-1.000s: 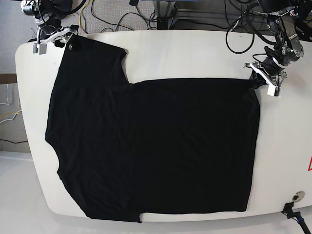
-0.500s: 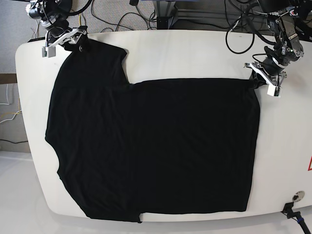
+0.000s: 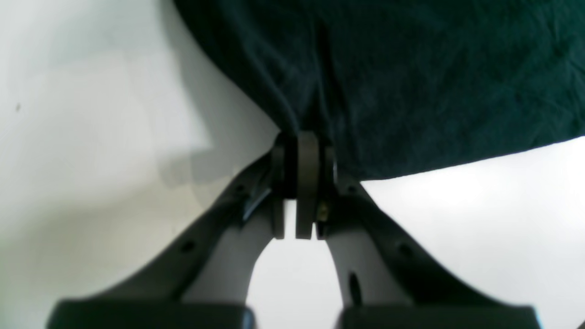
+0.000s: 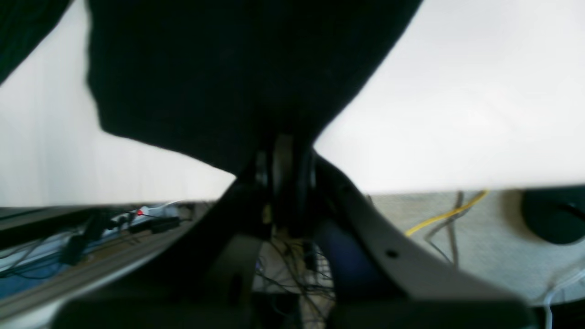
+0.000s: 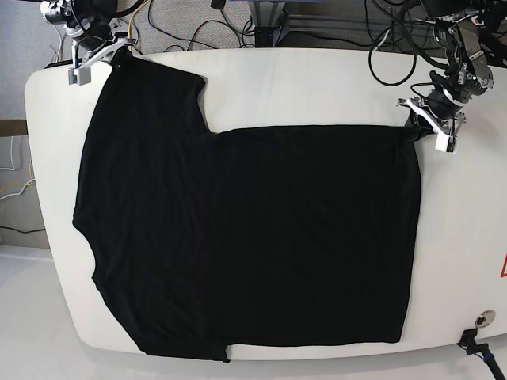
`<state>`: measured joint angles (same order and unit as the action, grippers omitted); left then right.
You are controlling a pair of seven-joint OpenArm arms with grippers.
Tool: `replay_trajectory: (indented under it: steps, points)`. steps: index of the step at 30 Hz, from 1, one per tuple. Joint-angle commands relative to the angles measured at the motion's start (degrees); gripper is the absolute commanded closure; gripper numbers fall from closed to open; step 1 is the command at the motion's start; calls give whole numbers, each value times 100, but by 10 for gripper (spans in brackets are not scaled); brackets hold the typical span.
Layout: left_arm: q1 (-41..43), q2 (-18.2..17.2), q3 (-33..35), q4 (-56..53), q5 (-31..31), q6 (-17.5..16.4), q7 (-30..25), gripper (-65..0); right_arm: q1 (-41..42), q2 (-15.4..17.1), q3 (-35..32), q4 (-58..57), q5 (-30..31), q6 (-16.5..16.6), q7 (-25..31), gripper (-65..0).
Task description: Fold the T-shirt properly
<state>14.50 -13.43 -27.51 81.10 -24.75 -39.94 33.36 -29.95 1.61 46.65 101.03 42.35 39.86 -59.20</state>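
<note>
Left wrist: the left claw (image 3: 301, 183) pinches the shirt (image 3: 411, 77) hem, cloth spreading ahead of it over the table (image 3: 91, 114), ready for folding.

Right wrist: the right claw (image 4: 283, 160), blurred, pinches a sleeve corner; cables (image 4: 438, 219) lie behind.

Base: the shirt lies flat between both claws, nothing blocking.

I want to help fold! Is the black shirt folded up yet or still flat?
Mostly spread flat. The T-shirt covers most of the table; each gripper pinches a far corner.
</note>
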Motion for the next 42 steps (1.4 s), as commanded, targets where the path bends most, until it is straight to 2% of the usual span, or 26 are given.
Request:
replay_trajectory:
  steps: [1, 11, 16, 19, 24, 27, 32, 36, 42]
  points:
    - [110, -68, -32, 53, 106, -6, 132, 0, -139, -33, 42, 319, 104, 14, 43, 0]
    - [884, -68, -357, 97, 88, -6, 132, 0, -868, -130, 42, 811, 104, 14, 43, 0]
    - [1411, -59, -462, 598, 88, -6, 140, 0, -1185, -130, 34, 811, 104, 14, 43, 0]
    - [1737, 20, -462, 800, 80, -6, 140, 0, -1281, -156, 34, 802, 104, 14, 43, 0]
    - [1754, 196, -436, 800, 80, -6, 140, 0, -1229, -209, 51, 908, 104, 14, 43, 0]
    - [1376, 196, -427, 791, 106, -6, 140, 0, -1132, -209, 42, 1119, 200, 14, 43, 0]
    - [585, 205, -234, 606, 88, -6, 140, 0, -657, -77, 359, 1110, 886, 14, 34, 0]
    - [101, 284, -137, 606, 88, -6, 149, 0, -209, 222, 376, 1101, 1141, 14, -142, 0]
    - [-830, 372, -146, 308, 88, -6, 712, 0, 758, 248, 376, 1092, 1115, 14, -476, 0]
